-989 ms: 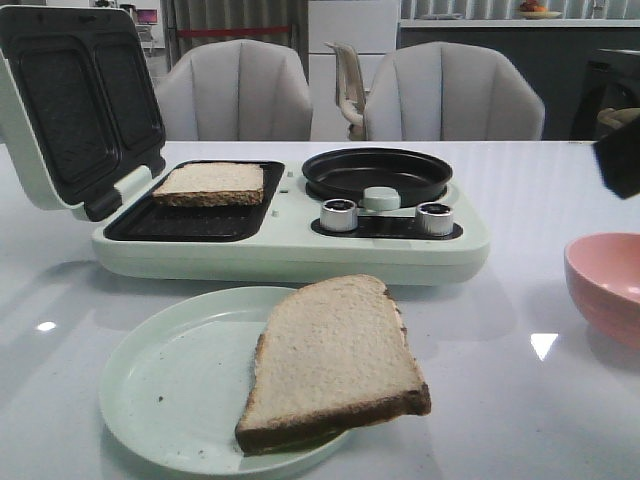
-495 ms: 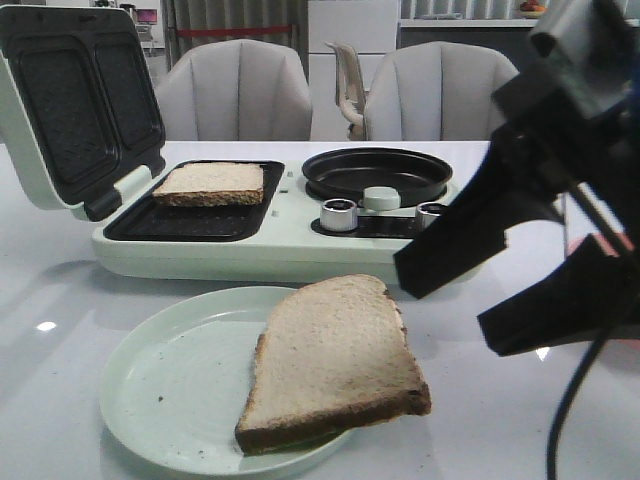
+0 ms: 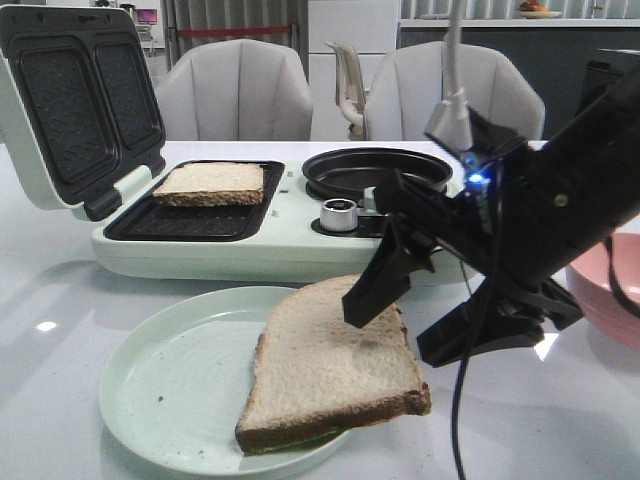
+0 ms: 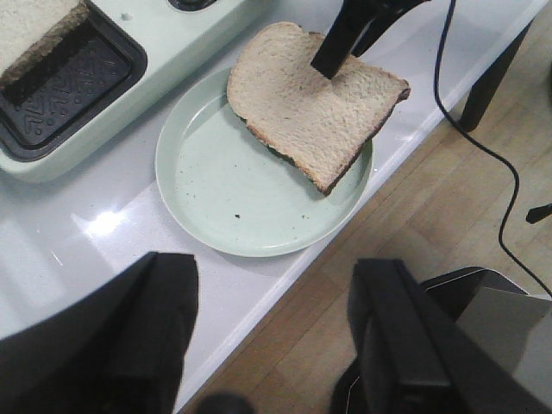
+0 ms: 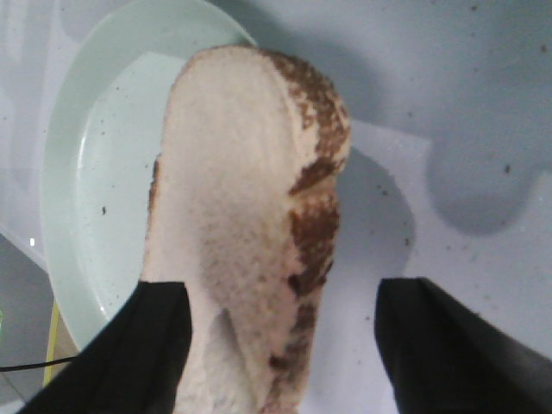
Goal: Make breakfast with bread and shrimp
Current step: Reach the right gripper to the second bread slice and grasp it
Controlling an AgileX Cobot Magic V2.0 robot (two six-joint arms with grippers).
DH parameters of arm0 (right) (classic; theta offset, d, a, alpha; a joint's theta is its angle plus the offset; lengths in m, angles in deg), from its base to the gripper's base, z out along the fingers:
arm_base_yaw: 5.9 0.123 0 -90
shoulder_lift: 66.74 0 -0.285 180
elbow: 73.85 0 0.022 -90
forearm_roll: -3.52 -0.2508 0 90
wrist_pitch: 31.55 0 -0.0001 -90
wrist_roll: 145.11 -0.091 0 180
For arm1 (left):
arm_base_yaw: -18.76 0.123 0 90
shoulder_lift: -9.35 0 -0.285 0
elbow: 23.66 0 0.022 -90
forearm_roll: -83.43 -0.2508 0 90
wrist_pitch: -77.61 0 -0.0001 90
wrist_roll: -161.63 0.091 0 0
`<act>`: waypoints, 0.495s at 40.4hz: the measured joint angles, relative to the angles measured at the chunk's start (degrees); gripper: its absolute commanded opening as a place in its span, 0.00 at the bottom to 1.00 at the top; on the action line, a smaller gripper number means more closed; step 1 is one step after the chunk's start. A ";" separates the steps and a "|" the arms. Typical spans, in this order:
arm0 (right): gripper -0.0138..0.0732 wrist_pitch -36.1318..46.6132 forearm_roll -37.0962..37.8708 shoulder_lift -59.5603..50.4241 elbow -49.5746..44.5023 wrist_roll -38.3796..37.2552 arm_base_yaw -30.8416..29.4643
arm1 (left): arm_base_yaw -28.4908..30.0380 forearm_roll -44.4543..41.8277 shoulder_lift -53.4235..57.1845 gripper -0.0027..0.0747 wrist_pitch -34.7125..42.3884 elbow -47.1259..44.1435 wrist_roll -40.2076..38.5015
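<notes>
Bread comes in two slices. One slice point(image 3: 335, 360) lies on a pale green plate point(image 3: 170, 385) near the table's front edge, overhanging the plate's right rim and the table point(image 3: 60, 300) beside it. The other slice point(image 3: 210, 184) sits in the open sandwich press point(image 3: 290, 240) farther back, on its dark lower plate, with the lid point(image 3: 70, 100) tilted up toward the table's left edge. The appliance's round black pan point(image 3: 375, 172) and a silver knob point(image 3: 339, 214) lie to the right of that slice.

The right gripper point(image 3: 400, 325) hangs over the plated slice with its fingers spread wide: one black finger point(image 3: 375, 285) points down at the slice's top surface near its back edge, the other point(image 3: 470, 335) hangs off the slice's right side, above bare table. In the right wrist view the slice point(image 5: 246, 224) runs between the two finger tips, and nothing is gripped.

The left gripper point(image 4: 276, 336) shows only in its own wrist view, fingers point(image 4: 112, 336) wide apart and empty, held above the table's front edge and the floor, well clear of the plate point(image 4: 216, 190).

A pink bowl point(image 3: 610, 290) stands by the table's right edge, partly behind the right arm. No shrimp can be made out.
</notes>
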 measured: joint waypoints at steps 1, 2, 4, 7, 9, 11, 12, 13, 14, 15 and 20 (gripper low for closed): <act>0.79 -0.12 -0.15 0.81 0.41 0.00 0.00 | 0.00 0.00 0.00 0.61 0.00 0.00 0.00; 0.79 -0.36 -0.14 1.37 0.99 0.00 0.00 | 0.00 0.00 0.00 0.61 0.00 0.00 0.00; 0.76 -0.86 -0.18 2.54 1.95 0.00 0.00 | 0.00 0.00 0.00 0.61 0.00 0.00 0.00; 0.68 -1.80 -0.18 3.64 2.95 0.00 0.00 | 0.00 0.00 0.00 0.61 0.00 0.00 0.00; 0.60 -2.22 -0.27 4.01 3.27 0.00 0.00 | 0.00 0.00 0.00 0.61 0.00 0.00 0.00; 0.53 -2.50 -0.27 4.00 3.36 0.00 0.00 | 0.00 0.00 0.00 0.61 0.02 0.00 0.00; 0.49 -2.66 -0.27 4.00 3.48 0.00 0.00 | 0.00 0.00 0.00 0.61 0.02 0.00 0.00; 0.47 -2.66 -0.27 4.00 3.48 0.00 0.00 | 0.00 0.00 0.00 0.61 0.02 0.00 0.00; 0.44 -2.77 -0.27 4.00 3.48 0.00 0.00 | 0.00 -0.02 0.00 0.61 0.02 0.00 0.00; 0.41 -2.77 -0.27 4.00 3.48 0.00 0.00 | 0.00 -0.12 0.00 0.61 0.02 0.00 0.00; 0.29 -3.06 -0.27 4.00 3.59 0.00 0.00 | 0.00 -0.70 0.00 0.61 0.02 0.00 0.00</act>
